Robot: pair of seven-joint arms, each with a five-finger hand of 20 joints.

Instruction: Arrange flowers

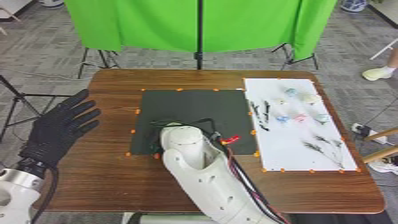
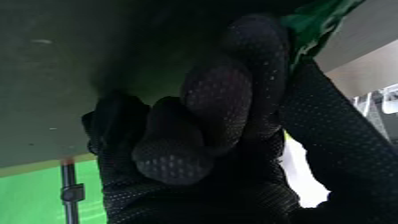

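Observation:
My right hand is over the dark mat, mostly hidden behind its own forearm. In the right wrist view, the fingers of my right hand are curled, and a shiny green thing is pinched between finger and thumb; what it is cannot be told. On the white sheet at the right lie small flower heads, among them a blue one, a pink one and a whitish one. Dark sprigs and feathery stems lie there too. My left hand is open at the table's left side.
The dark mat covers the middle of the brown table, with orange tabs along the edges of mat and sheet. A green cloth hangs on a stand beyond the far edge. Dark cables run along my right forearm.

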